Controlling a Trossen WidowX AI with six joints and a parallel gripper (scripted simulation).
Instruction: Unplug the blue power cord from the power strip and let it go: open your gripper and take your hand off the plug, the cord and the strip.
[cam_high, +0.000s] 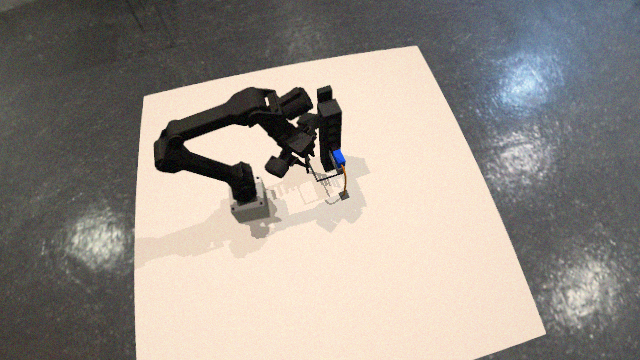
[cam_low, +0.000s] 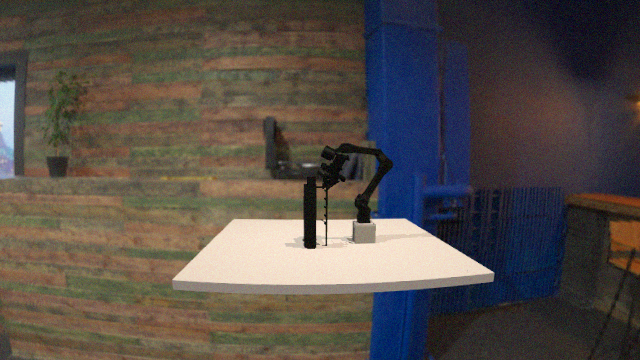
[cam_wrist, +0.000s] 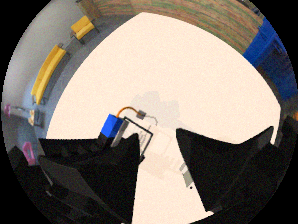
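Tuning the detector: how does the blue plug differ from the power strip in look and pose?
The blue plug is a small, bright block; the power strip is a tall black column. The strip stands upright on the table; the plug sits low on its side. They are touching.
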